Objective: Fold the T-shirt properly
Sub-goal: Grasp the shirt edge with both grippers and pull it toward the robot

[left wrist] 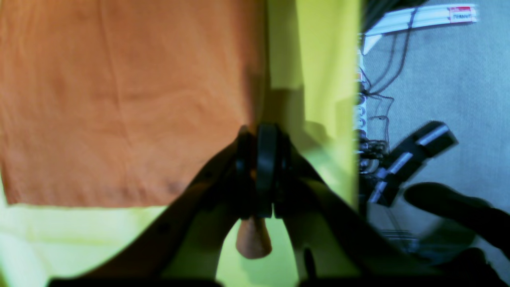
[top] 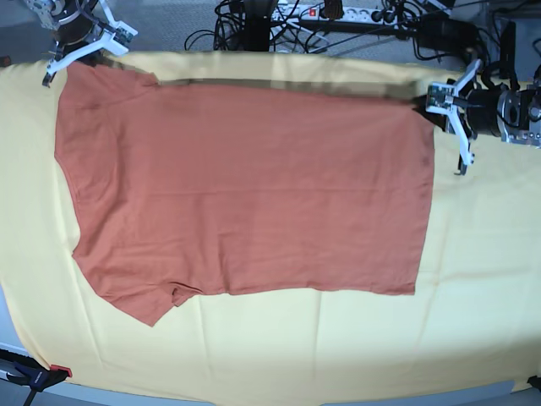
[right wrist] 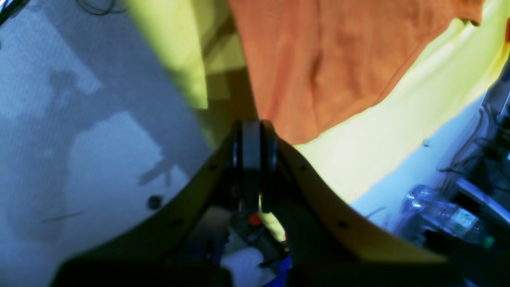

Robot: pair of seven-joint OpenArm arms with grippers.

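The rust-orange T-shirt [top: 245, 186] lies spread on the pale yellow cloth [top: 338, 338], one sleeve at the near left. Its far edge is raised and throws a dark shadow strip on the cloth. My left gripper [top: 439, 101] is at the shirt's far right corner. In the left wrist view the gripper [left wrist: 261, 133] is shut, with a fold of the T-shirt [left wrist: 119, 99] pinched between the jaws. My right gripper [top: 72, 55] is at the far left corner. In the right wrist view the gripper [right wrist: 255, 125] is shut at the edge of the T-shirt [right wrist: 338, 59].
Cables and a power strip [top: 338, 13] lie behind the table's far edge. A clear plastic bottle [right wrist: 438, 215] lies on the floor beside the table. A clamp [top: 34, 374] holds the yellow cloth at the near left corner.
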